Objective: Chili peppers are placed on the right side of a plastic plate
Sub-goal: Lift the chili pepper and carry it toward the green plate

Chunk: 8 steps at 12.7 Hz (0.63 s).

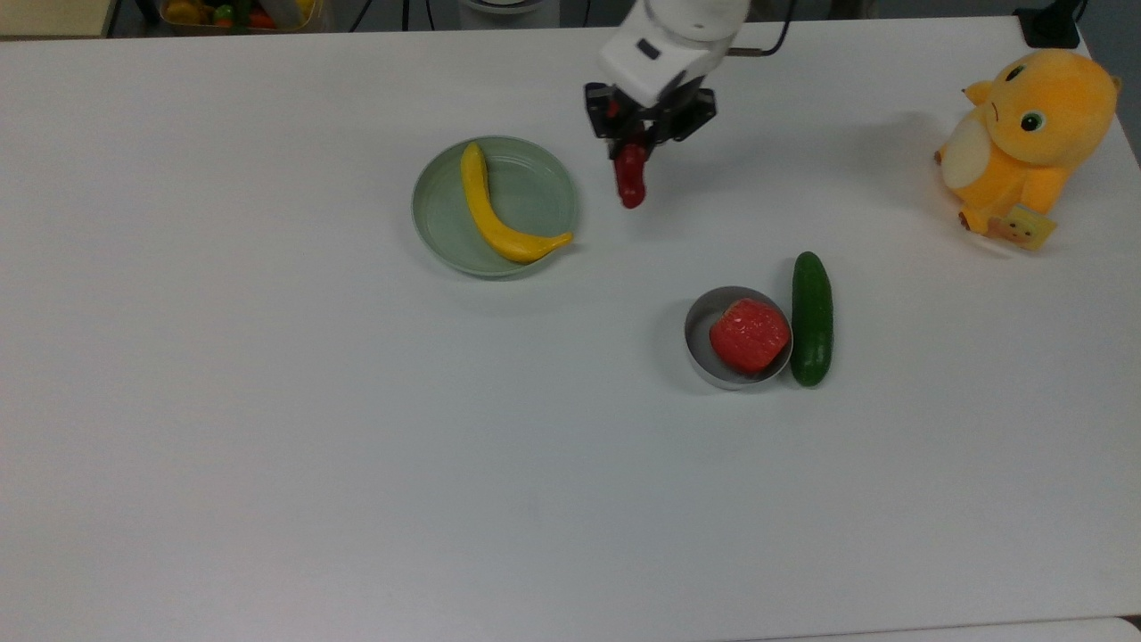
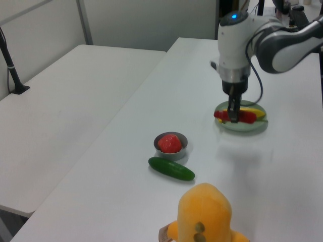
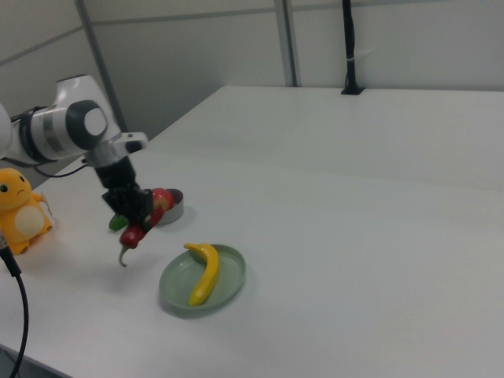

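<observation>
The gripper (image 1: 635,143) is closed on the chili pepper (image 1: 631,181), which is held clear of the table (image 1: 267,446) with its red body pinched between the fingers and its green stem hanging below in the right view. In the top view the chili is carried just beside the plastic plate (image 1: 441,218), off the plate's rim on the top view's right. A banana (image 1: 490,209) is seen lying across the plate, its tip resting at the rim on the side nearest the chili.

Several risks are judged from this position. If the chili is lowered too close to the plate, the rim or the banana's tip could be struck, and the plate could be nudged or the chili left leaning on it. Since only a short stretch of the chili is gripped, it could swing or slip on release and roll away from the intended spot.
</observation>
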Each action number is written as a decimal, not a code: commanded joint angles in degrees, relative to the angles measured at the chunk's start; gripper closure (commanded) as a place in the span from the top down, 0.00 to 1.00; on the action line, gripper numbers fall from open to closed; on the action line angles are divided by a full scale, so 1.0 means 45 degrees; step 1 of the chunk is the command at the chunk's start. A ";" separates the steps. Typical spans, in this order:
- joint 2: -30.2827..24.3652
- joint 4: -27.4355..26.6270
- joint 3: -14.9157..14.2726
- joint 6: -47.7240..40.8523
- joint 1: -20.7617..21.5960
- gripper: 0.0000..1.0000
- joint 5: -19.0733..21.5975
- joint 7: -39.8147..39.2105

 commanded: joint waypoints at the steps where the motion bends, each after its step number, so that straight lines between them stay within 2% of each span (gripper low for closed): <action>1: -0.0794 0.0051 -0.1676 -0.0267 0.0120 0.00 0.0114 -0.1408; 5: -0.0738 0.0421 -0.3628 -0.0073 0.0120 0.00 0.0094 -0.2931; 8: -0.0446 0.0578 -0.4453 0.0141 0.0081 0.00 0.0094 -0.3656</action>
